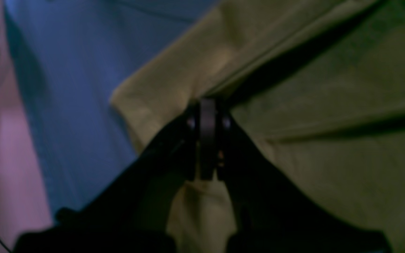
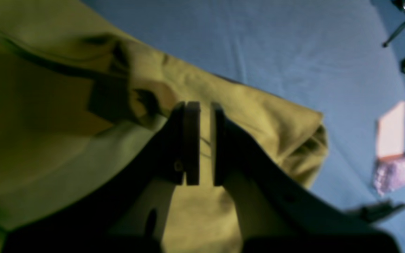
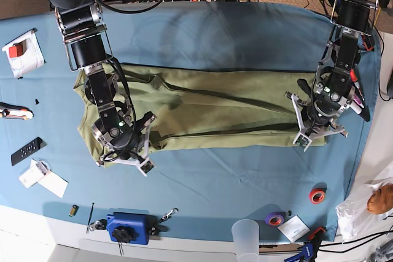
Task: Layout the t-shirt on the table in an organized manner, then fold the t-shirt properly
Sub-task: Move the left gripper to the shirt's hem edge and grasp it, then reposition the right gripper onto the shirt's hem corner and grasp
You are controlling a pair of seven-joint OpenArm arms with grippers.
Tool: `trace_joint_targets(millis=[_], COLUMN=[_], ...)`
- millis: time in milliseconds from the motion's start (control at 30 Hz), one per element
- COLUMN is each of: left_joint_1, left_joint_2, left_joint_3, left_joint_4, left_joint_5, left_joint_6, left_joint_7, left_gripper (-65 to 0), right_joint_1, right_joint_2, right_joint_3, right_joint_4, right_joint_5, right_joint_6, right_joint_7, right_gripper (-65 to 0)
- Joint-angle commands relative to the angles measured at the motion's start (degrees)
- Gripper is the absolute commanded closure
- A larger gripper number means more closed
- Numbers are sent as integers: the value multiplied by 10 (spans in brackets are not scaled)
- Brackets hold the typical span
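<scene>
T-shirt point(image 3: 209, 111) cloth of this olive-green sort looks light, soft and limp, so I judge it will sag and crease wherever it is unsupported, and will slide easily over the smooth teal table point(image 3: 245, 35); it cannot be pushed into shape, only drawn taut; the sensible holds are hems, corners and doubled edges, taken at both ends together so the fabric stays stretched between them.

It lies across the middle of the base view as a long horizontal band, apparently folded lengthwise, with soft ridges running along it.

At the right end of that band in the base view, the left gripper point(image 1: 207, 140) points down at the table beneath its forearm, which descends from the upper right corner; in the left wrist view its jaws are together, clamped on a doubled edge of the t-shirt.

At the left end of the band, the right gripper point(image 2: 202, 144) sits low over the cloth, its arm coming down from the upper left corner and leaning toward the middle; in the right wrist view its jaws stand narrowly apart with cloth showing through the slit; whether they pinch a fold I cannot tell.

Tape rolls point(image 3: 317, 196) lie near the lower right edge, well apart from the garment.
</scene>
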Motion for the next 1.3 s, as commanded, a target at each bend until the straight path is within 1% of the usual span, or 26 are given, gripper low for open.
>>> trace_joint_targets(millis=[0,100,200,233,333,400,533,700,767,800,867,933,967,1000,1067,1100,1167,1200,1267], left_joint_1=[-18,-22,-24,-24,-23,-24,-23,-23,-23,-23,-23,-23,-23,-23,-23,-23,-23,-22,-22], left_joint_2=[-8,-8,-8,-8,-8,-8,-8,-8,-8,-8,-8,-8,-8,-8,-7,-8,-7,-8,-8], left_joint_3=[-4,-4,-4,-4,-4,-4,-4,-4,-4,-4,-4,-4,-4,-4,-4,-4,-4,-4,-4], left_joint_4=[18,43,60,61,61,61,61,61,61,61,61,61,61,61,61,61,61,61,60], left_joint_5=[7,10,10,11,10,10,10,10,10,10,5,-5,-9,-10,-11,-11,-11,-11,-11], left_joint_6=[10,16,16,16,16,16,16,16,16,16,16,16,16,16,16,16,16,16,16], left_joint_7=[-7,-4,17,21,21,20,20,20,20,20,20,20,20,20,20,20,21,21,21], left_gripper=[0,0,0,0,0,0,0,0,0,0,0,0,0,0,0,0,0,0,0], right_joint_1=[18,18,18,18,18,18,18,18,19,20,20,20,20,19,18,17,18,17,15], right_joint_2=[4,7,18,24,43,56,73,73,73,73,73,73,73,72,63,54,38,32,24], right_joint_3=[5,5,5,4,5,4,15,58,77,87,108,136,155,178,243,283,362,396,444], right_joint_4=[8,9,9,9,9,9,9,9,9,9,9,9,9,9,9,9,9,9,9], right_joint_5=[-16,-43,-45,-45,-54,-69,-54,-51,-50,-48,-22,42,89,141,244,285,338,357,390], right_joint_6=[-17,-49,-60,-69,-115,-136,-135,-136,-136,-136,-136,-136,-130,-112,-54,-30,10,24,55], right_joint_7=[12,15,13,10,8,8,-4,-8,-8,-8,-10,-20,-23,-21,-20,-22,-33,-40,-63], right_gripper=[-49,-30,-30,-30,-30,-30,-31,-118,-132,-150,-198,-237,-237,-237,-237,-237,-237,-237,-237])
